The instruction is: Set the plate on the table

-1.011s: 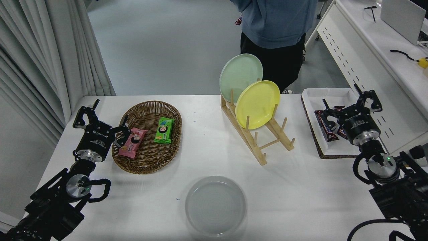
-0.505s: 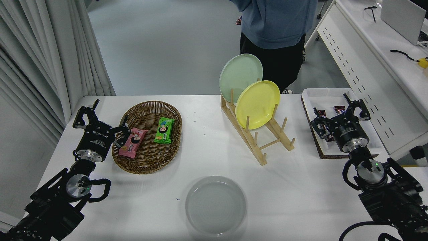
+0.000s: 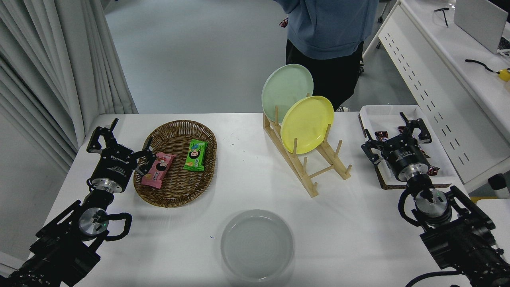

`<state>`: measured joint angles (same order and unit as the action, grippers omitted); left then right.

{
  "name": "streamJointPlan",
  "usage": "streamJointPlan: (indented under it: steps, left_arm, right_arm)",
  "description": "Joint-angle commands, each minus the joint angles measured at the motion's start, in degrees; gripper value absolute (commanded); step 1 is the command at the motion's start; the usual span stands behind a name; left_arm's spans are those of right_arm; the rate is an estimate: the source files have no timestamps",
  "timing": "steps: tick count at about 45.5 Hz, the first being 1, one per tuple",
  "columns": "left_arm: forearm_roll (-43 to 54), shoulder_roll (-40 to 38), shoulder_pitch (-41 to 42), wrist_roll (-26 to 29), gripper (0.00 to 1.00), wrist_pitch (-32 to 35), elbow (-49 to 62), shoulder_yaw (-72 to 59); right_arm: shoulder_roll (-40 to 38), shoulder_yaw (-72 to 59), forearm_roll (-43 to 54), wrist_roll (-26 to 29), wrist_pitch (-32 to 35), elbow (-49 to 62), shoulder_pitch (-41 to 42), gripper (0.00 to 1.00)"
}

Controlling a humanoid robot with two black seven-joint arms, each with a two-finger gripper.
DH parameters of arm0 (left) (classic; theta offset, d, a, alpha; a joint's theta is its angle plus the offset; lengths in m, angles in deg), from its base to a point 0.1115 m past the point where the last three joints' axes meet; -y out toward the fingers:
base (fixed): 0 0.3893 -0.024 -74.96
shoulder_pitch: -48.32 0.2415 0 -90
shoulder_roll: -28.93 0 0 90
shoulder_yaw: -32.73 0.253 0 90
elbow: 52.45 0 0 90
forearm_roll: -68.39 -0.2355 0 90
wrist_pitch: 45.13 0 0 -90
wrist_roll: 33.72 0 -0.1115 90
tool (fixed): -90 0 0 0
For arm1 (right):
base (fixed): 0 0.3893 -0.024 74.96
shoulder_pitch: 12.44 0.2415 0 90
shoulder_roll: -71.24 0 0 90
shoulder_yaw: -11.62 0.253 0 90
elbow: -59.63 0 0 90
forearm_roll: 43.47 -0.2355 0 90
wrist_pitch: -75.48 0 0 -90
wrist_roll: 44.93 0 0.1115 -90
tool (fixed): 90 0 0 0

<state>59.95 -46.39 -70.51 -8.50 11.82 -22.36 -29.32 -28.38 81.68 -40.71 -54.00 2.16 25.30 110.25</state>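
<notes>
Plate (image 3: 257, 245), light grey-white, lies flat on the table (image 3: 350, 235) at the middle of the near edge, touched by neither gripper. Farther back at the left edge, the left gripper (image 3: 119, 140) sits parked with fingers spread apart, just beside a wicker basket (image 3: 175, 195) holding two snack packets. At the right edge, the right gripper (image 3: 394, 135) hovers empty, fingers spread, over a white tray (image 3: 382, 113) of candy bars. Toward the far edge, a wooden rack (image 3: 306, 175) holds a yellow plate (image 3: 306, 124) and a mint-green plate (image 3: 286, 88) upright. A person (image 3: 326, 28) stands beyond.
</notes>
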Motion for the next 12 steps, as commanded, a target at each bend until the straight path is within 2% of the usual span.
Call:
streamJointPlan:
  steps: [1,12]
  left_arm:
    - [0.00,0.00,0.00,0.00,1.00,0.00,-0.03,-0.01]
    - [0.00,0.00,0.00,0.00,1.00,0.00,0.06,-0.01]
  right_arm:
    - [-0.75,-0.54,0.41,-0.60,-0.95,-1.44,-0.78,0.99]
    - [-0.67,-0.63,0.49,-0.68,0.02,-1.44,-0.43,0.99]
